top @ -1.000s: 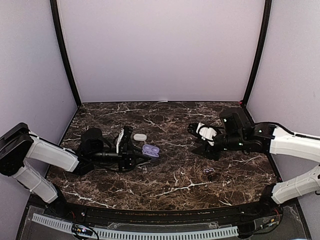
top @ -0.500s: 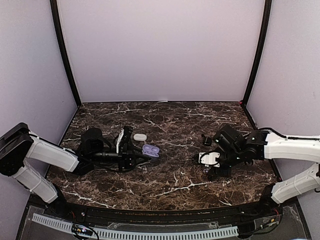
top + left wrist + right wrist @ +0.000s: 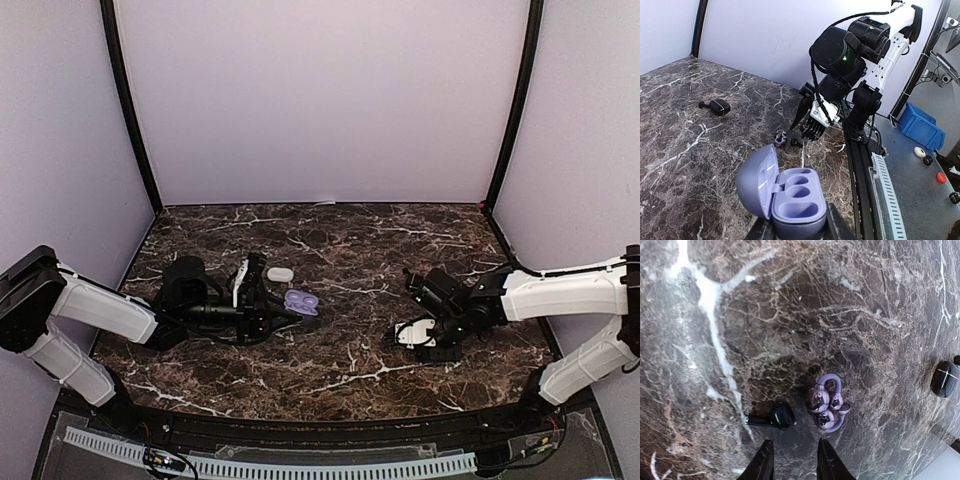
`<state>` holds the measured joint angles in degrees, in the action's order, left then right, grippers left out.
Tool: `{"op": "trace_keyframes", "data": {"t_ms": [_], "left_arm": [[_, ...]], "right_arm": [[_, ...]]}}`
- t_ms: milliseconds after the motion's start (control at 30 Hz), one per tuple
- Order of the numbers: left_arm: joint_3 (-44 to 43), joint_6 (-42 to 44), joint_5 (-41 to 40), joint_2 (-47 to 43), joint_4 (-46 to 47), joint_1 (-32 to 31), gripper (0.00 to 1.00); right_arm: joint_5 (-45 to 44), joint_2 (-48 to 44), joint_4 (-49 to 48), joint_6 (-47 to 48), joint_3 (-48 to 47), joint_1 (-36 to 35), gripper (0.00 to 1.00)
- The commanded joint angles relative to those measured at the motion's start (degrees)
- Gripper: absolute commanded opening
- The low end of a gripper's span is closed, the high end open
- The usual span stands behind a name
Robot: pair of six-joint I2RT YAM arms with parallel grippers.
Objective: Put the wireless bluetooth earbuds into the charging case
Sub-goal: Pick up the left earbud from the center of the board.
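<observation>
My left gripper (image 3: 272, 310) is shut on an open purple charging case (image 3: 301, 301) and holds it well above the table. In the left wrist view the case (image 3: 790, 192) has its lid up and both sockets empty. A purple pair of earbuds (image 3: 826, 404) lies on the marble, touching each other. A dark earbud (image 3: 777, 416) lies just to their left. My right gripper (image 3: 793, 460) is open and empty, pointing down close above these buds, which lie just past its fingertips. In the top view the right gripper (image 3: 412, 336) hides the buds.
A shut white case (image 3: 280, 274) lies on the table behind the purple case. Another dark earbud (image 3: 944, 377) lies apart at the right edge of the right wrist view, and it also shows in the left wrist view (image 3: 718, 106). White walls enclose the marble table (image 3: 340, 375).
My right gripper has swung down and towards the near edge and now hangs low over the purple earbuds. The left arm and the purple case have not moved.
</observation>
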<state>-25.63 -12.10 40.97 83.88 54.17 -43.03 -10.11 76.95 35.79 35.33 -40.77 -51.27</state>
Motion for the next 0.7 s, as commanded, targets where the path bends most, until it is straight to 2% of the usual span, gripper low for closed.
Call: {"op": "trace_keyframes", "data": {"t_ms": [0, 200, 433, 667], "left_arm": [[0.4, 1.06, -0.02, -1.87, -0.03, -0.3, 0.22], [0.4, 1.02, -0.01, -2.13, -0.21, -0.35, 0.22], [0.34, 1.15, -0.03, -2.14, -0.3, -0.3, 0.22], [0.31, 1.31, -0.19, -2.14, -0.55, -0.31, 0.22]], "right_arm": [[-6.88, 1.35, -2.82, 1.98, 0.62, -0.25, 0.28], [-5.17, -0.81, -4.95, 1.69, 0.16, -0.15, 0.27], [0.61, 0.6, -7.27, 2.07, -0.75, -0.24, 0.26], [0.78, 4.15, -7.21, 1.64, -1.71, -0.32, 0.24]]}}
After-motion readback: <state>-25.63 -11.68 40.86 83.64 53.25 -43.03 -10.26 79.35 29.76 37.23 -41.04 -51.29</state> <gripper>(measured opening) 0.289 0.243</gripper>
